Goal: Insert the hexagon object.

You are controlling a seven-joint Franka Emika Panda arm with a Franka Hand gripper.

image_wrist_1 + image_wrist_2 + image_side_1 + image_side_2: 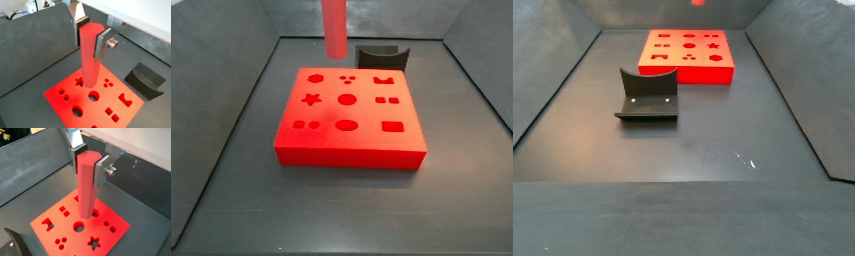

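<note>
My gripper (89, 37) is shut on the hexagon object (89, 55), a long bright-red six-sided rod. The silver fingers clamp its upper end on two sides, and the same grip shows in both wrist views (89, 165). The rod (88, 188) hangs upright above the broad red block (93, 107) with shape-shaped holes (63, 223). In a side view the rod's lower end (334, 28) is in the air over the block's far edge (345, 152). In a side view only its tip (698, 2) shows above the block (687, 72). The gripper itself is out of both side views.
The dark fixture (381, 56) stands on the grey floor beside the block, and it also shows in a side view (647, 97) and in both wrist views (147, 80) (17, 245). Sloping grey walls (225, 120) enclose the floor.
</note>
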